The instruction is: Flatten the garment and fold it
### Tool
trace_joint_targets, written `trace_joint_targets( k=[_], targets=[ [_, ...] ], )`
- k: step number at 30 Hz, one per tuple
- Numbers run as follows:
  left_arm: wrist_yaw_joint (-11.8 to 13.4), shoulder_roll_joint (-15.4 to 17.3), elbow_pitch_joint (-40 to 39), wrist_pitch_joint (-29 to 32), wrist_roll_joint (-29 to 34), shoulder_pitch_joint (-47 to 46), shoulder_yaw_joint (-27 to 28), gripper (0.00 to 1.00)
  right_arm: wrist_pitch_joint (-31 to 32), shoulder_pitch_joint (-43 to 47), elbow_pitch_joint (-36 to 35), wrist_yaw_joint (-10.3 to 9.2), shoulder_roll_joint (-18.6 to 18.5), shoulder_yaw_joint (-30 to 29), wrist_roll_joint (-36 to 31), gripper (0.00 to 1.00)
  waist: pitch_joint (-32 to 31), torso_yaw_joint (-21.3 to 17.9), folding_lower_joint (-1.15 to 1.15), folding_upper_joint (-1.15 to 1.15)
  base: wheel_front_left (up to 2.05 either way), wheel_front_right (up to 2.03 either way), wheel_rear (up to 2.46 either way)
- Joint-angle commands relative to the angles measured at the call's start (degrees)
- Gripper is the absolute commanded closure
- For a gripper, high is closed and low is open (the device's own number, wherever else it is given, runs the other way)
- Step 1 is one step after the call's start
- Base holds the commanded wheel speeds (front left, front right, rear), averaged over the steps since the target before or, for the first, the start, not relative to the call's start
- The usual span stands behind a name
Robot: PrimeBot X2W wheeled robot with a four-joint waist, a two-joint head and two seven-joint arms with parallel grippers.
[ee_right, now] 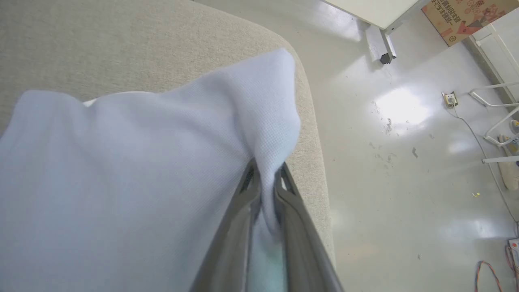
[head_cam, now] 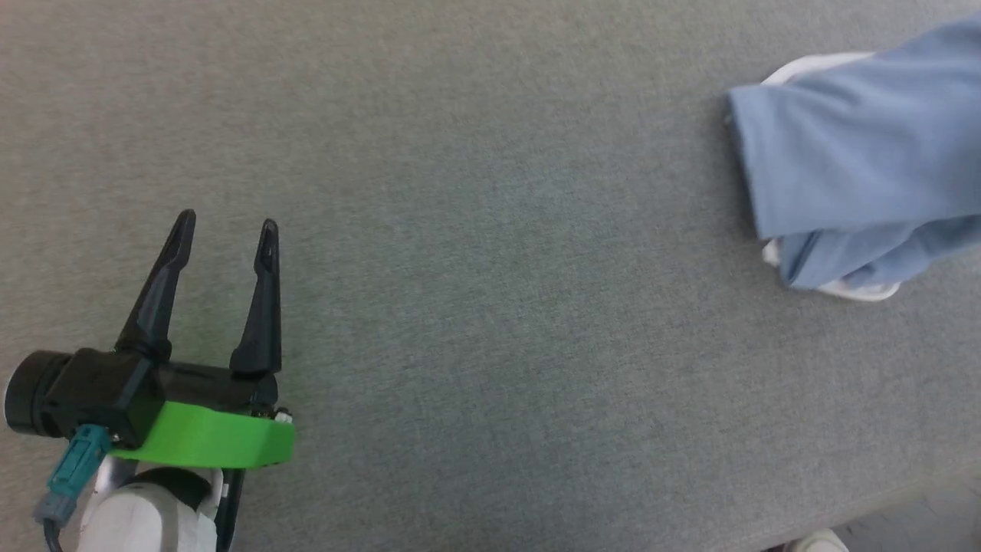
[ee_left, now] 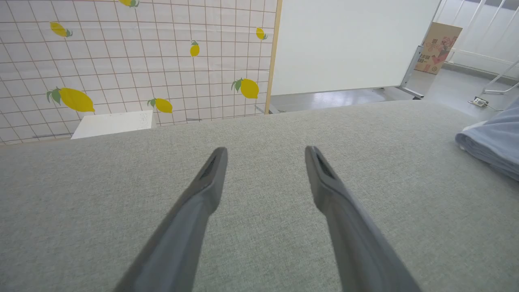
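One garment (head_cam: 858, 161), a light blue shirt, lies bunched in layers at the right end of the grey fabric-covered table (head_cam: 490, 268). White edging shows at its upper and lower margins in the head view. In the right wrist view a fold of the garment (ee_right: 142, 162) is raised over the table's rounded corner. The right gripper (ee_right: 267, 166) is clamped on that fold, its two fingers pressed close with the cloth pinched between them.

There are two grippers. The left gripper (head_cam: 228, 220) sits well apart from the garment, at the lower left of the head view over bare table. Its two dark fingers are spread wide and hold nothing. From the left wrist view the left gripper (ee_left: 266, 149) points across the table, with the garment (ee_left: 492, 142) far off to its right at the picture's edge.

Beyond the table stands one tiled wall panel (ee_left: 121, 69) printed with seven lemons. Beside it are one plain white board (ee_left: 348, 44) and one low white block (ee_left: 113, 123). One cardboard box (ee_left: 438, 46) leans further back; its printing is too small to read
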Motion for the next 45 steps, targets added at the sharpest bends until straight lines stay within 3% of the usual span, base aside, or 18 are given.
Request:
trace_joint_targets(
  k=[1, 6, 18, 19, 20, 22, 30, 40, 45],
  targets=[
    [0.27, 0.59, -0.62, 0.20, 0.55, -1.25, 0.15, 0.00, -1.10, -1.43, 0.76, -0.10, -1.00, -0.21, -0.90, 1.00, 2.42, -1.73, -0.01, 0.00, 0.00, 0.00, 0.00],
    [0.18, 1.40, -2.43, 1.32, 1.20, -2.15, -0.26, 0.00, -5.94, -3.62, 5.20, -0.10, -5.30, 0.87, -3.63, 1.00, 4.49, -1.48, -0.01, 0.00, 0.00, 0.00, 0.00],
    [0.58, 2.16, -5.10, 0.81, 2.37, -4.51, -0.56, 0.00, -16.92, -8.12, 15.39, -0.10, -7.18, 4.53, -8.27, 1.00, 7.57, 0.06, -0.01, 0.00, 0.00, 0.00, 0.00],
    [0.61, 2.19, -5.08, 0.50, 2.43, -4.60, -0.54, 0.00, -18.00, -8.55, 16.24, -0.10, -7.32, 4.58, -9.02, 0.91, 7.62, 0.17, -0.01, 0.00, 0.00, 0.00, 0.00],
    [0.63, 2.21, -5.03, 0.29, 2.44, -4.63, -0.54, 0.00, -18.55, -8.87, 17.03, -0.10, -7.35, 4.51, -9.51, 0.75, 7.66, 0.26, -0.01, 0.00, 0.00, 0.00, 0.00],
    [0.68, 2.40, -4.85, -0.18, 2.68, -4.60, -0.50, 0.00, -19.19, -9.63, 18.88, -0.10, -7.08, 4.12, -10.25, 0.00, 7.66, 0.39, -0.01, 0.00, 0.00, 0.00, 0.00],
    [1.29, 1.66, -3.49, -2.64, 1.96, -4.80, -0.30, 0.00, -21.12, -11.85, 24.47, -0.10, -6.05, 4.70, -10.41, 0.00, 6.81, 0.80, -0.01, 0.00, 0.00, 0.00, 0.00],
    [4.09, -2.74, 1.61, -6.84, -3.05, -3.60, 2.27, 0.00, -24.76, -10.47, 28.14, -0.10, -5.17, 5.92, -8.01, 0.00, 1.35, 3.40, -0.01, 0.00, 0.00, 0.00, 0.00],
    [3.34, -3.41, 4.03, -8.47, -4.22, -2.21, 1.85, 0.00, -27.64, -6.52, 27.46, -0.10, -3.40, 5.65, -5.61, 0.00, -2.56, 5.67, -0.01, 0.00, 0.00, 0.00, 0.00]
  ],
)
